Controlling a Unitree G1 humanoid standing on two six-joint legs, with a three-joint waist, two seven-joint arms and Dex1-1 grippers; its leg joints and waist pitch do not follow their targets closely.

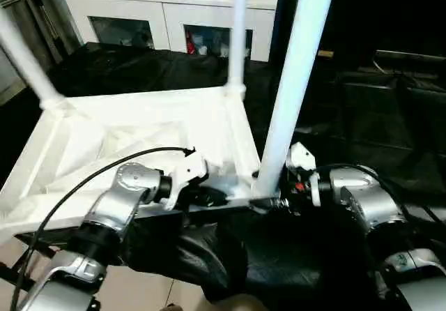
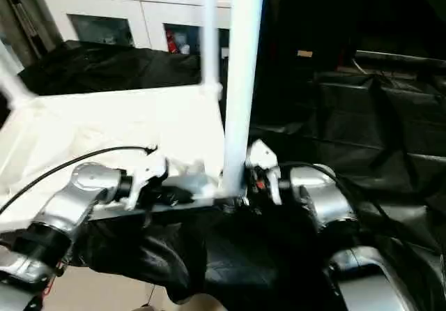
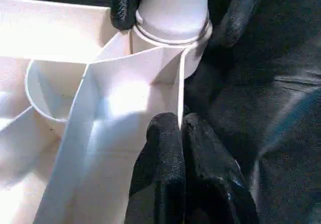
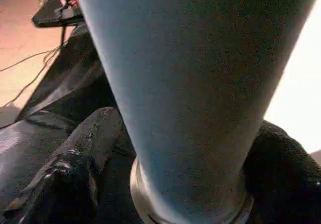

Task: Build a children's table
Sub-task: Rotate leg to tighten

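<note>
Tabletop: the white plastic tabletop lies upside down, ribbed underside up, across the left half of the left eye view on black sheeting.
Legs: three white tubular legs stand in corner sockets: the near leg rises through the centre of the frame, the far leg at upper centre, the third leg at upper left, leaning outward.
Step in hand: seating the near leg in the near corner socket; by my reading it stands in the socket, its collar at the rim.
Progress: three legs look mounted; the fourth corner is off the lower left of the frame, so I cannot tell.
Right gripper: at lower centre, at the foot of the near leg; in the right wrist view its fingers stand spread wide on either side of the tube. Whether they press on it I cannot tell.
Left gripper: at lower centre of the left wrist view, fingers pressed together with the thin socket-side rib of the tabletop at their tips; it looks pinched between them, steadying the corner.
Next move: probably checking that the leg is fully home and upright, then drawing the right fingers clear without tilting it.
Risk: a nudge could lean the leg or slide the tabletop on the sheeting.
</note>
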